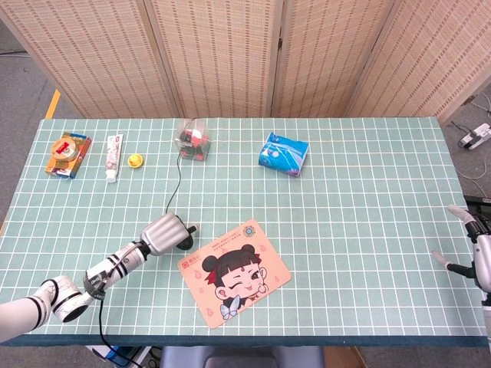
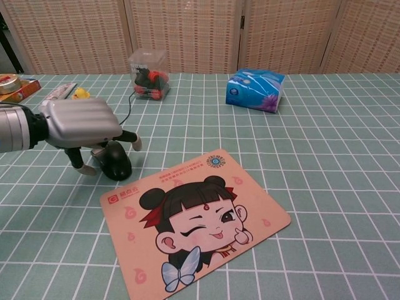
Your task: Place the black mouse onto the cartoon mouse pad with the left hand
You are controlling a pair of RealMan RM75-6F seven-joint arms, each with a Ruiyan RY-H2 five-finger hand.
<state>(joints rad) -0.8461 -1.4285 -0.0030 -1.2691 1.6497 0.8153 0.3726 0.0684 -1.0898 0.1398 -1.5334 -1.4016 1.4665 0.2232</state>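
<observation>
The black mouse (image 2: 117,164) lies on the table just left of the cartoon mouse pad (image 2: 194,219), with its cable running back toward the clear box. My left hand (image 2: 80,123) hovers low over the rear of the mouse, one finger (image 2: 132,142) coming down on its far side and another (image 2: 84,167) on its near side. I see no grip on it. In the head view the left hand (image 1: 164,232) hides most of the mouse (image 1: 185,241), beside the pad (image 1: 235,272). My right hand (image 1: 474,245) stays at the table's far right edge, fingers spread and empty.
A blue tissue pack (image 1: 283,154) and a clear box (image 1: 193,139) with red and black items stand at the back. At the back left lie a toothpaste tube (image 1: 113,156), a yellow duck (image 1: 135,160) and a tin on a box (image 1: 69,153).
</observation>
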